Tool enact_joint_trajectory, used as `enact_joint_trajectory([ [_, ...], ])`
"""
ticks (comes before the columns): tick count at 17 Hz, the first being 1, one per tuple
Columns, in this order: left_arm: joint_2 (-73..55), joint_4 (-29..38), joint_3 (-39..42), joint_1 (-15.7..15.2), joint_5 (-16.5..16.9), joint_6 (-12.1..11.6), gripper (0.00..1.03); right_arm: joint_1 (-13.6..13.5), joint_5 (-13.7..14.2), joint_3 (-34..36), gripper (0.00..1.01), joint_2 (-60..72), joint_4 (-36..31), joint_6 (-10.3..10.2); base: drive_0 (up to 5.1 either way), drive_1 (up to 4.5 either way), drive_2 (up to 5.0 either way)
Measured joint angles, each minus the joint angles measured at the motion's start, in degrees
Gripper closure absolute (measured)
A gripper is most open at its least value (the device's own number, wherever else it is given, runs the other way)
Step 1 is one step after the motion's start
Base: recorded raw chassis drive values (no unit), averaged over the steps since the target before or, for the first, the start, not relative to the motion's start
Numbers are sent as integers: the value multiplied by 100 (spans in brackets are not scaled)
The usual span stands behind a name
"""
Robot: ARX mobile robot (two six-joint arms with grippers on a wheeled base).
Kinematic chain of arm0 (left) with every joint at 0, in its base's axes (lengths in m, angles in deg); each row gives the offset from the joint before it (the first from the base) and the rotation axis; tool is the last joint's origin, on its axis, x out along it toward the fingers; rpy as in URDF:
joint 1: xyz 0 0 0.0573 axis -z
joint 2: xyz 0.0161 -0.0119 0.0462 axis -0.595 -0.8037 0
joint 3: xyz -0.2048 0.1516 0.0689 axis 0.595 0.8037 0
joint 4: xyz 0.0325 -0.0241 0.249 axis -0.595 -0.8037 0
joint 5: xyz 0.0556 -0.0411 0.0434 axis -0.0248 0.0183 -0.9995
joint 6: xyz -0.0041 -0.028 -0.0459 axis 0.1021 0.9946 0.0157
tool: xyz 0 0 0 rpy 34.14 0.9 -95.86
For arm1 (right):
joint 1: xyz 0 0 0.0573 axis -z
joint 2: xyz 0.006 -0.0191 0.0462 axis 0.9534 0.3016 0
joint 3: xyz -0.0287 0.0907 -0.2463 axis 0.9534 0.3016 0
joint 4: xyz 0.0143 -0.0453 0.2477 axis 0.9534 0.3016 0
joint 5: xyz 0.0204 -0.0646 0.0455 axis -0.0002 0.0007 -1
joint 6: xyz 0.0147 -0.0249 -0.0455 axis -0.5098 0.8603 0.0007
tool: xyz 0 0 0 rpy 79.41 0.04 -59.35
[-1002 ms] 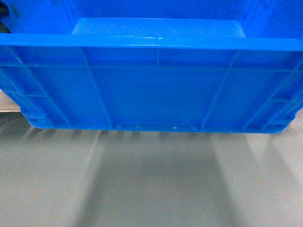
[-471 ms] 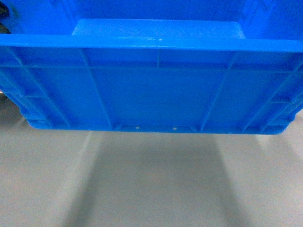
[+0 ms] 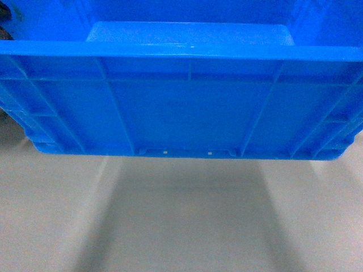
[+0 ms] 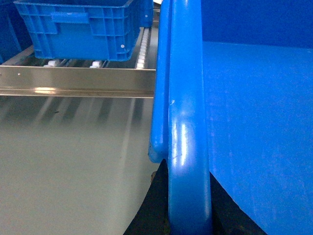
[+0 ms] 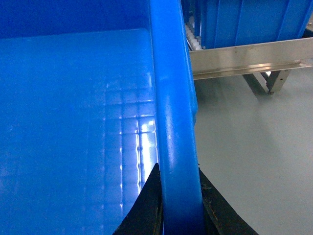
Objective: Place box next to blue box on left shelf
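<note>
In the head view, the large bright blue ribbed plastic crate (image 3: 187,102) fills the upper half of the picture, its near wall facing the camera and its underside hanging clear above the smooth grey floor (image 3: 181,221), where its shadow lies. It is carried in the air, level, and has not reached any shelf.

In the left wrist view, the crate's thick left rim runs up the middle, and the left gripper (image 4: 188,215) has its dark jaws closed on that rim from either side at the bottom of the picture. Far left stands the grey metal-framed shelf with tracks of small white rollers (image 4: 78,82), and on it sits a second blue ribbed plastic crate (image 4: 80,29). The roller deck to the right of that crate, next to the carried rim, seems to be the target spot.

In the right wrist view, the right gripper (image 5: 178,205) likewise clamps its dark jaws over the crate's right rim. Beyond lie a metal rail and leg of the rack. Gripping opposite rims probably keeps the wide crate level and lets it be slid onto the rollers.
</note>
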Motion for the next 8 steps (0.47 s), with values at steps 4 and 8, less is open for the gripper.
enact_joint_trajectory([
  [4,0,20,0,0,0,2,95,0,2,0,92,-7,-20,4,-2,301,-305],
  [8,0,0,0,0,0,2,95,0,2,0,92,-4,0,4,1,404,-402],
])
